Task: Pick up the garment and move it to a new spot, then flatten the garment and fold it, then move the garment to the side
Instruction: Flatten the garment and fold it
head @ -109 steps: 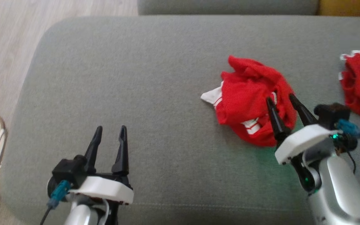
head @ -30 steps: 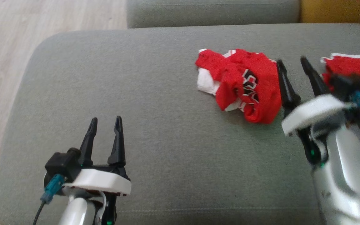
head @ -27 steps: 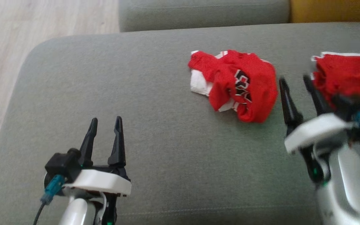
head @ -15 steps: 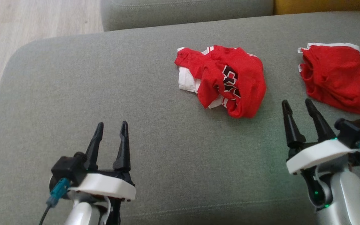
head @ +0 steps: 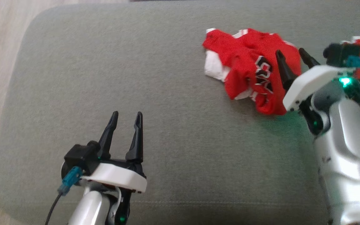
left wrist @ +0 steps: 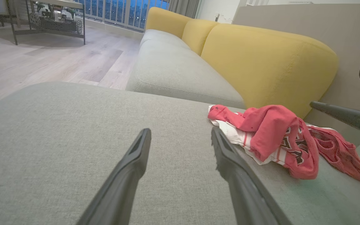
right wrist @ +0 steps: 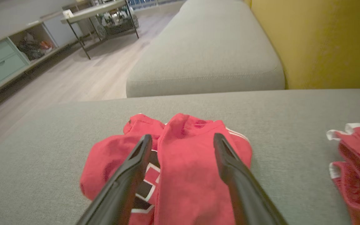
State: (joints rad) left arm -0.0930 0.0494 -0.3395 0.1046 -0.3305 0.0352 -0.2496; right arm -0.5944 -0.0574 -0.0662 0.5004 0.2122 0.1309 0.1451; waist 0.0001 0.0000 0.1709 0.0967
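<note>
Red garment (head: 248,72) lies far right on the grey cushion (head: 136,62); open room leftward.
The right gripper (head: 290,52) gapes wide over it, gripping nothing; the left gripper (head: 127,114) gapes empty near the front edge.

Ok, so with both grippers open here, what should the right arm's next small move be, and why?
Probably lower the right gripper onto the crumpled red jersey and close. Its jaws stand open, holding nothing, and the wrist view shows bunched fabric lined up between its fingers. The left gripper hangs open over bare grey cushion, far from the jersey.
</note>
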